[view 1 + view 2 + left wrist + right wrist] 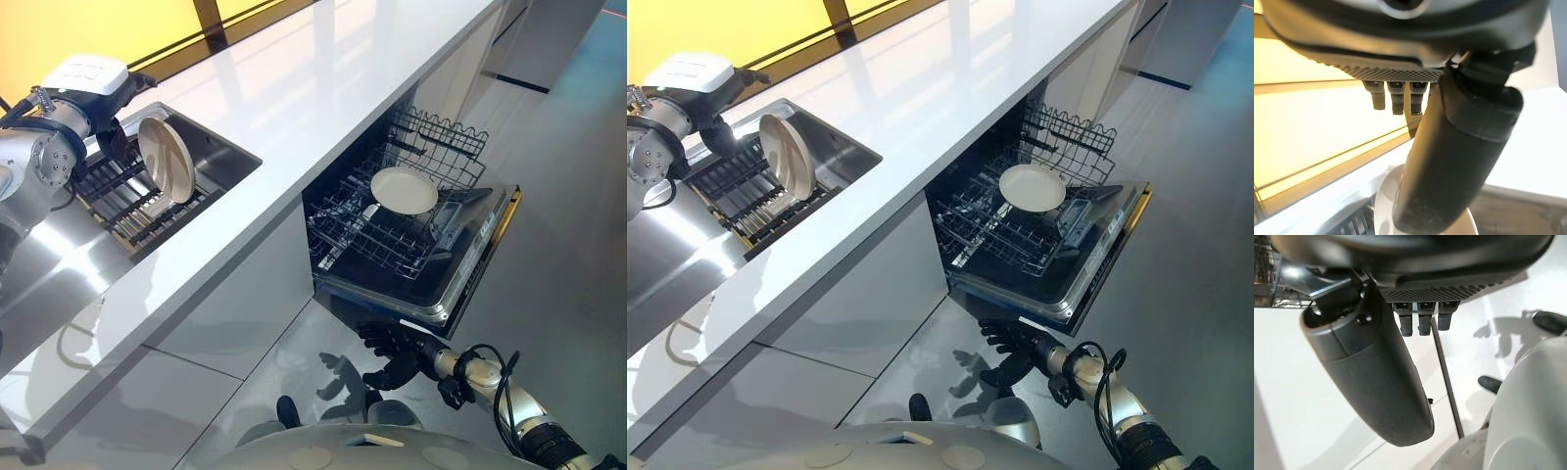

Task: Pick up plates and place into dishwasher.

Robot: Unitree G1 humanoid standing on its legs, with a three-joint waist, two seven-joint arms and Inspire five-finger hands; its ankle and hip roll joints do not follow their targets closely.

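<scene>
A cream plate (165,160) stands on edge in the black dish rack (127,201) inside the sink. My left hand (116,135) is right behind it, at its far side; in the left wrist view the thumb (1449,161) lies across the plate's rim (1382,205). A second white plate (404,189) lies flat in the pulled-out lower rack (362,235) of the open dishwasher. My right hand (397,352) hangs open low over the floor, just below the dishwasher door's front edge, holding nothing.
The steel sink (220,157) is set in a long white counter (323,88). The lowered dishwasher door (470,264) juts into the aisle. A second wire rack (441,137) sits behind the flat plate. Glossy grey floor lies right of the door.
</scene>
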